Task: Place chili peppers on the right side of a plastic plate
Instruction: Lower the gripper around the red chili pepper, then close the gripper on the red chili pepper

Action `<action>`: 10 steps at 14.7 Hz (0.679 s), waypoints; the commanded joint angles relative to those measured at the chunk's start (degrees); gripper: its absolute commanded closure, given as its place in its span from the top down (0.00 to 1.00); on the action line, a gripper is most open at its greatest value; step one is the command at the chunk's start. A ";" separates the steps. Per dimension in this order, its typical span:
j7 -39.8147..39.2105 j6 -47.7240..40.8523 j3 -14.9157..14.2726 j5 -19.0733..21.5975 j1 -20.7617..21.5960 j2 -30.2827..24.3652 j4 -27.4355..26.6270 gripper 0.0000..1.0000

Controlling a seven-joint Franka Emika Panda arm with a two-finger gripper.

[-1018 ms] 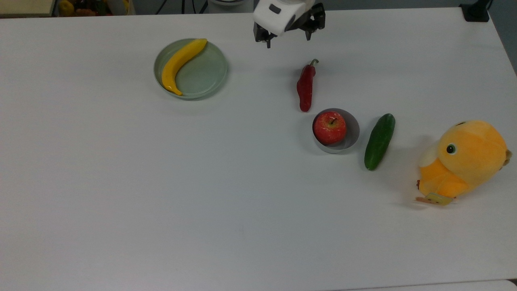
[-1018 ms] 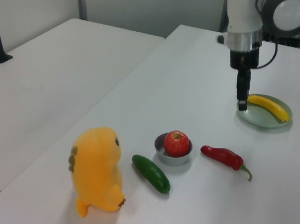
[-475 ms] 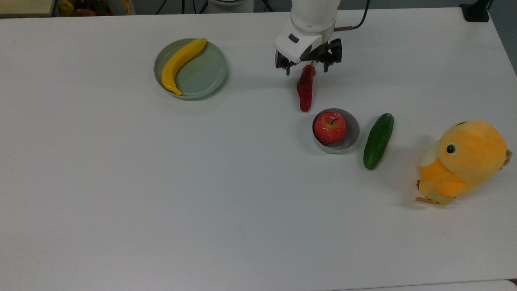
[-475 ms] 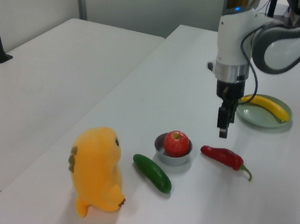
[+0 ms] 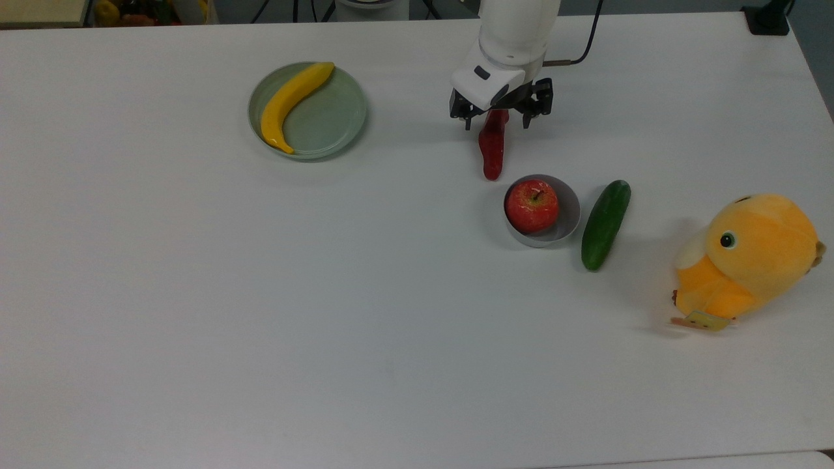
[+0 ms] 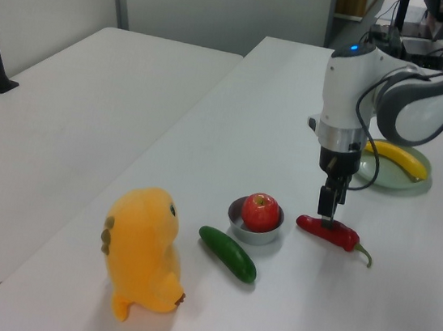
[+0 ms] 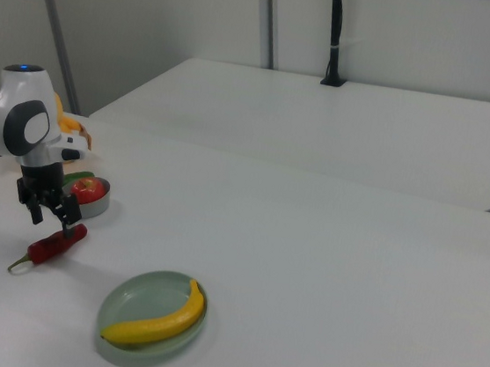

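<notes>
One arm and seven items sit before you on the white table [image 5: 260,326].

- Two-finger gripper [image 5: 498,122], upper centre of the top view: pointed down over the chili, fingers apart, one on each side of the pepper. In the left view a fingertip [image 6: 325,219] reaches down to the chili's top surface; you cannot tell whether it presses.
- Slender dark red glossy chili pepper [image 5: 492,153]: flat on the table just above the bowl in the top view; curved green stem shows at lower left of the right view [image 7: 20,263].
- Round pale green plastic plate [image 5: 332,124], upper left of the top view, well apart from the chili.
- Yellow banana [image 5: 290,104]: lies across the plate's left half in the top view; the right half is bare.
- Small grey bowl [image 5: 568,215], centre right of the top view, holding a red apple [image 5: 532,205].
- Dark green cucumber [image 5: 604,225], just beside the bowl on the top view's right.
- Orange plush toy [image 5: 749,257], far right of the top view.
</notes>
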 commanded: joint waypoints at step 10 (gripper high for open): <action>3.74 1.42 -0.21 -4.92 1.80 2.34 -0.67 0.07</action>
